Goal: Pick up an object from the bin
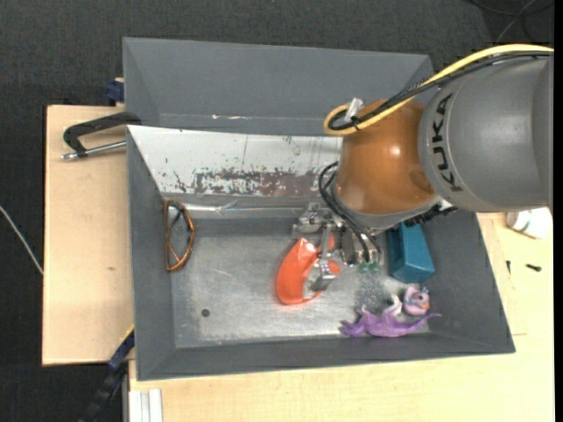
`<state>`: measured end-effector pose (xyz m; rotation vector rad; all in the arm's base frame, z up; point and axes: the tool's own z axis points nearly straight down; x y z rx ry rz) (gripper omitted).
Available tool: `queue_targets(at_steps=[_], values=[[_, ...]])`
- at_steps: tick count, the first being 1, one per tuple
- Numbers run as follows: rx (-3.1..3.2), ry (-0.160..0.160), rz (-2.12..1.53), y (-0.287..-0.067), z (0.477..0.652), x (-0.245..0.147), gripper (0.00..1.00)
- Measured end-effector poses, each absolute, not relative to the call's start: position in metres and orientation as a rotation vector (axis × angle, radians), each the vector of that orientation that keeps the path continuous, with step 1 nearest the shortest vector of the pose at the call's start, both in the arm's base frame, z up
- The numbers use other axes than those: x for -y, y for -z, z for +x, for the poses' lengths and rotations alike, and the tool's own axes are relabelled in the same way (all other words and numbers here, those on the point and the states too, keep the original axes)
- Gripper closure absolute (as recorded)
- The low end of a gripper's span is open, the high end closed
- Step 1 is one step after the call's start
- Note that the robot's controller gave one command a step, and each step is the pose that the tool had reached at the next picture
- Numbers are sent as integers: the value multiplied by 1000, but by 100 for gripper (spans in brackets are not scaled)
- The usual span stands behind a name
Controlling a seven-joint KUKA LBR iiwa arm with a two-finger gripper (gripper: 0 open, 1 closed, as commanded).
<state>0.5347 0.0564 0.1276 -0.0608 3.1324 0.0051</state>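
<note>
My gripper (322,255) reaches down in the middle of the bin, its metal fingers right at the upper right side of an orange-red rounded plastic thing (296,275) lying on the bin floor. One fingertip overlaps that thing's right edge; I cannot tell if the fingers close on it. A blue box (410,252) stands just right of the gripper. A purple toy figure (392,316) lies near the front right corner.
A pair of brown-rimmed glasses (179,235) leans against the left wall. The arm's orange cover and yellow cable hang over the bin's back right part. The front left floor carries only a small dark spot.
</note>
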Motion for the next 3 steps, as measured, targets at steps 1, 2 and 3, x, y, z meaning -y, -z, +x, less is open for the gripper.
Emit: queue_targets(at_steps=[1,2,3], values=[[-3129,-3,-114,-79,578,-10,100],[-3129,-3,-114,-79,578,-10,100],[-3129,1,-120,-237,568,32,100]])
